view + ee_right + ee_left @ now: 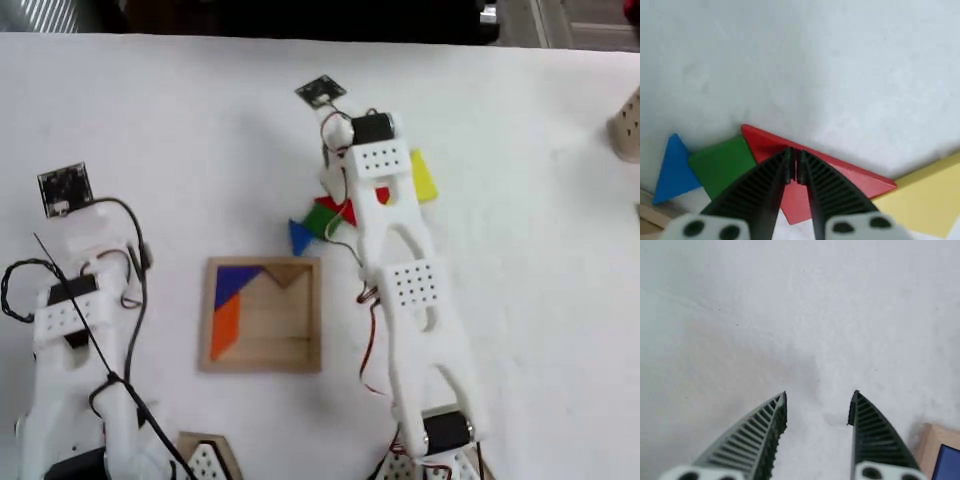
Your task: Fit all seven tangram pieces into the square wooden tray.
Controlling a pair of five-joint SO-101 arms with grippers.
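Note:
The square wooden tray (262, 366) lies mid-table. It holds a dark blue piece (236, 282), an orange piece (225, 328) and a wood-coloured triangle (285, 274). Beyond its far right corner lie a loose blue triangle (298, 237), a green piece (322, 217), a red triangle (840, 172) and a yellow piece (424, 175). My right gripper (795, 167) is shut, its tips over the middle of the red triangle, beside the green piece (722, 162). My left gripper (817, 407) stands open over bare table left of the tray, whose corner (932, 440) shows near one finger.
The right arm (415, 290) stretches along the tray's right side, with wires trailing by it. A perforated tan object (625, 125) stands at the far right edge. A tan-edged, perforated white part of the left arm's base shows at the front.

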